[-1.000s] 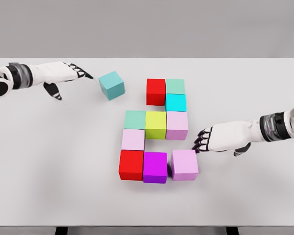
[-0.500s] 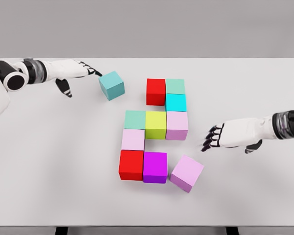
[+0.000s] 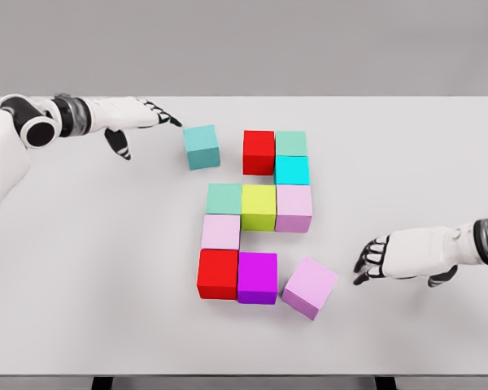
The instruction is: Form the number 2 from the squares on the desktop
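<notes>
While most cubes sit packed together mid-table, two lie off the pattern. White table (image 3: 81, 268), head view. Top row: red cube (image 3: 259, 151) touching a pale green cube (image 3: 291, 143), with a cyan cube (image 3: 292, 170) directly below the green one. Middle row, edge to edge: mint cube (image 3: 224, 198), yellow-green cube (image 3: 259, 206), light pink cube (image 3: 294, 208). Below the mint one, a pale pink cube (image 3: 220, 231); under that, a second red cube (image 3: 218, 273) touching a magenta cube (image 3: 257, 277). Just right of the magenta, a lilac cube (image 3: 310, 288) sits rotated out of line, a corner near the magenta's side; contact unclear. A teal cube (image 3: 202, 147) lies left of the top red cube, apart from it by a small gap, slightly skewed. Left hand (image 3: 134, 118) reaches in from the upper left, fingers extended and relaxed, holding nothing, fingertips (image 3: 172, 122) just left of the teal cube; touching or not, cannot tell. Right hand (image 3: 398, 258) hovers low at the right, fingers loosely spread, empty, clearly apart from the lilac cube.
</notes>
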